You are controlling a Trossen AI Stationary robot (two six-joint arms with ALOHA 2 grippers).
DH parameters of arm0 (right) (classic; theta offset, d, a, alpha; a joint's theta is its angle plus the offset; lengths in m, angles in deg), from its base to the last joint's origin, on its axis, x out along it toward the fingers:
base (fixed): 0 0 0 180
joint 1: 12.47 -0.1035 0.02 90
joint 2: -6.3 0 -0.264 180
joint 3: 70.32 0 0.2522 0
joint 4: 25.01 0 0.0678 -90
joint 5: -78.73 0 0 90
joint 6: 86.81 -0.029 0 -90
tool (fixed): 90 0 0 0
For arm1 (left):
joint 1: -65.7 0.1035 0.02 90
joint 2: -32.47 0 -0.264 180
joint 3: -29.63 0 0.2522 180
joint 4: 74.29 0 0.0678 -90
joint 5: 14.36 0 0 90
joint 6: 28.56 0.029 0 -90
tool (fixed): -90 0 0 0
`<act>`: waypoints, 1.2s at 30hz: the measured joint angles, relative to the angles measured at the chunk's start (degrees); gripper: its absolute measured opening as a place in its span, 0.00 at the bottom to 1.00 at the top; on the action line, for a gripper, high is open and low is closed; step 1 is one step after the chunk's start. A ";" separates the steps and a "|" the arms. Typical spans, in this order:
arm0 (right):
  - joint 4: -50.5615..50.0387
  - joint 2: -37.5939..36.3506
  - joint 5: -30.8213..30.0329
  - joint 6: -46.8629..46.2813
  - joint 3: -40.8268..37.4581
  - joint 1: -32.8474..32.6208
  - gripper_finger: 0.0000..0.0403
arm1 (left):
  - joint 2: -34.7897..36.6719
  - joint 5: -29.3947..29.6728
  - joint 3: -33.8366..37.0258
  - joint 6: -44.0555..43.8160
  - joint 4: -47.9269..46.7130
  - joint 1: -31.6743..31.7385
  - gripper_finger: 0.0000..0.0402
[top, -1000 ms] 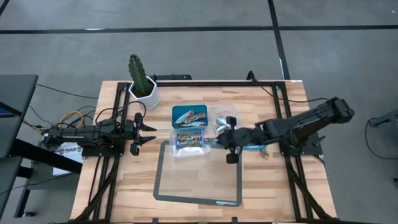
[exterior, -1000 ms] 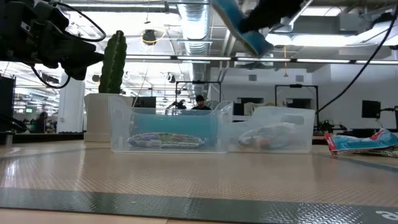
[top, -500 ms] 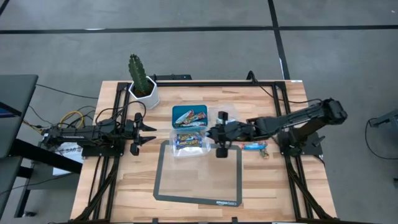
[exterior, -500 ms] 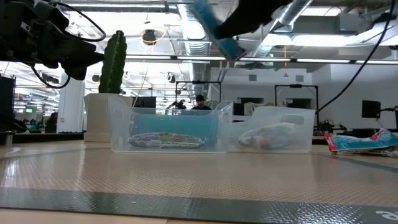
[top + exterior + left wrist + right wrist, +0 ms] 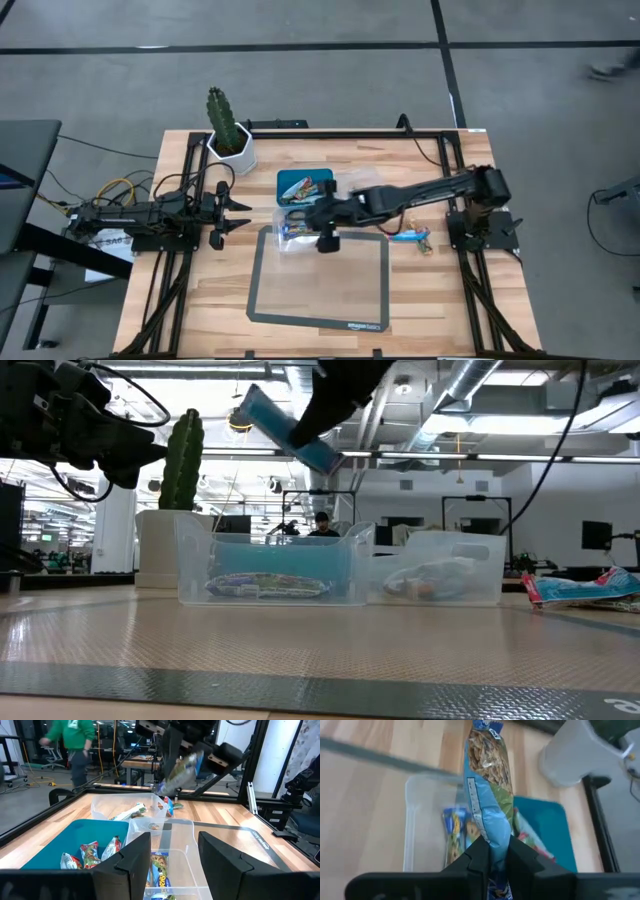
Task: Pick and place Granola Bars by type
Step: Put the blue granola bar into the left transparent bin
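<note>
Carrying step, mid-transfer. Right gripper (image 5: 490, 852) clamped on one end of a blue granola bar (image 5: 487, 785), fingers (image 5: 472, 860) pressed together on the wrapper, bar sticking out ahead of the fingertips and held clear above the tabletop (image 5: 420, 290). Directly beyond and below the fingertips: the clear tub (image 5: 420, 820) with blue-wrapped bars (image 5: 454, 837) already lying in it; just past that tub, the teal tray (image 5: 545, 825) holding the multicoloured bars. In the low view, same carried bar (image 5: 290, 430) hanging tilted, well above the tub's rim, not touching anything.

Left gripper (image 5: 172, 855) waiting at its own side of the tabletop, fingers (image 5: 132, 857) apart and empty, pointing toward the tubs; tray and tub just ahead of the fingertips there.

Two more bars (image 5: 408, 236) lying loose on the tabletop well behind the right fingers, near the right arm's base; a second clear tub (image 5: 455, 565) with silver-wrapped bars off to the side of the carried one.

Judged next: match by type, so blue bar to the tub of blue bars. Calls for lowering the fingertips until the bar's free end sits inside the tub walls, then spreading the fingers to drop it. Worth watching: bar long and tilted, likely to catch the rim or tip toward the teal tray if released too high. After that, back for the loose bars.
</note>
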 joint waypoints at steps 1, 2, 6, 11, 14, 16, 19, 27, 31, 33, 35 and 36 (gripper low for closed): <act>-2.17 1.17 -0.02 0.01 1.55 -0.02 0.11 | 0.00 0.00 0.00 0.00 0.00 -0.01 0.39; -3.40 2.47 -0.03 0.04 3.36 -0.02 0.11 | 0.01 0.00 -0.01 0.00 0.00 0.00 0.39; -8.24 6.87 -0.01 0.20 9.37 0.00 0.11 | 0.02 -0.07 0.00 0.00 0.02 0.00 0.39; -13.95 10.67 -0.04 1.47 14.57 -0.03 0.11 | -0.16 -0.09 -0.02 -0.01 0.03 0.00 0.39; -15.81 11.24 -0.05 1.51 16.28 0.00 0.11 | -0.53 -0.11 -0.02 0.00 0.04 0.00 0.39; -16.02 11.03 -0.09 1.51 16.43 0.00 0.11 | -0.66 -0.09 0.00 0.00 0.02 -0.01 0.39; -18.52 11.08 -0.06 1.40 16.39 -0.02 0.11 | -0.68 -0.09 -0.02 -0.01 0.02 -0.01 0.39; -19.91 14.81 -0.01 -0.01 16.35 0.00 0.11 | -0.68 -0.11 0.00 0.00 0.02 -0.02 0.39; -19.91 17.06 1.42 -0.90 16.09 0.35 0.11 | -0.82 -0.14 -0.01 -0.01 0.02 0.00 0.39; -17.27 18.67 1.83 -0.99 16.46 0.45 0.11 | -0.91 -0.20 -0.02 0.00 0.00 0.00 0.39; -18.91 19.05 2.31 -1.80 16.06 0.65 0.11 | -1.15 -0.13 -0.01 0.00 0.04 0.00 0.39; -17.31 19.57 2.49 -1.89 16.24 0.76 0.11 | -1.26 -0.17 -0.02 -0.01 -0.01 0.00 0.39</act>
